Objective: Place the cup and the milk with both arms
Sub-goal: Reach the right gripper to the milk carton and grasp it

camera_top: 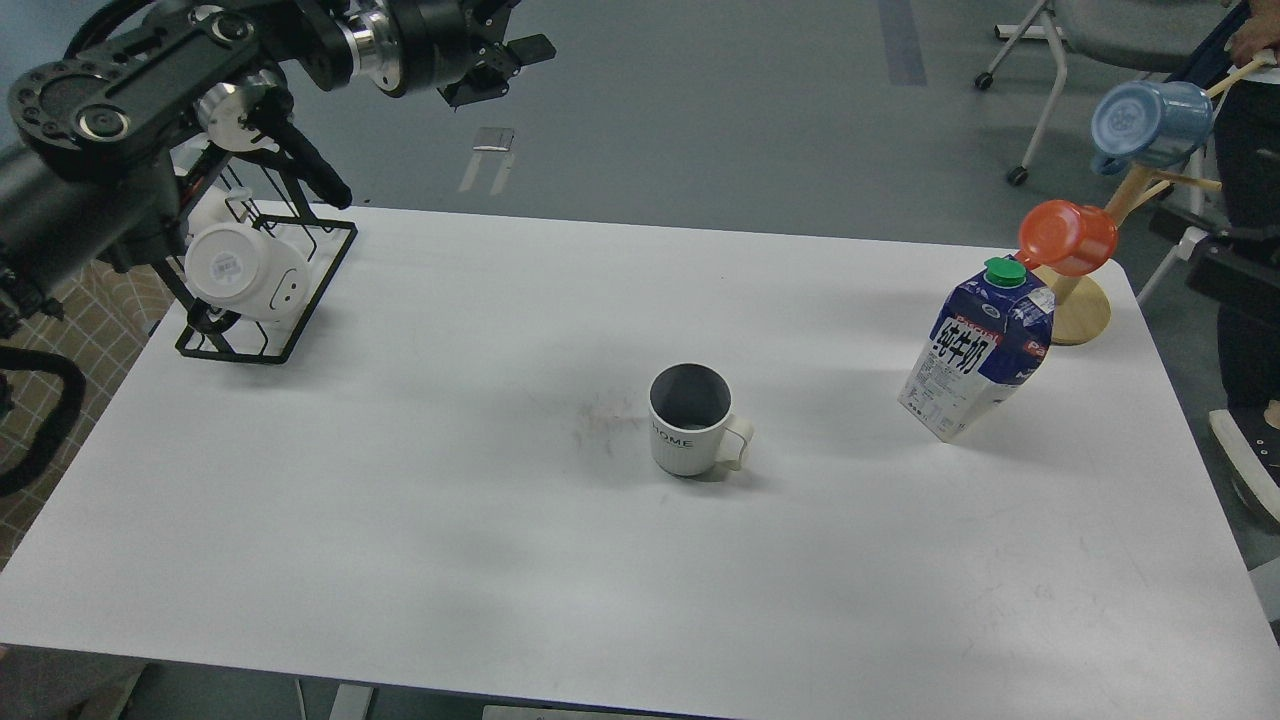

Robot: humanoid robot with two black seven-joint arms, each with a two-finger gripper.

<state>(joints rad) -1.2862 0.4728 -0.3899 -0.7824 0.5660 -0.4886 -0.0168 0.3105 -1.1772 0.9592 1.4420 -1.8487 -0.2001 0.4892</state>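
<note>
The cup (688,422), a white ribbed mug with a dark inside and "HOME" lettering, stands upright near the middle of the white table (400,500), its handle to the right. The milk (978,352), a blue-and-white carton with a green cap, stands at the right rear of the table. My left gripper (500,65) is high above the table's far left edge, well away from both and holding nothing; its fingers are dark and hard to tell apart. A dark part of my right arm (1225,272) shows at the right edge, beyond the milk.
A black wire rack (300,300) with a white mug (245,272) stands at the left rear. A wooden cup tree (1078,312) behind the milk carries an orange cup (1068,237) and a blue cup (1150,125). A person (1250,380) stands at the right edge.
</note>
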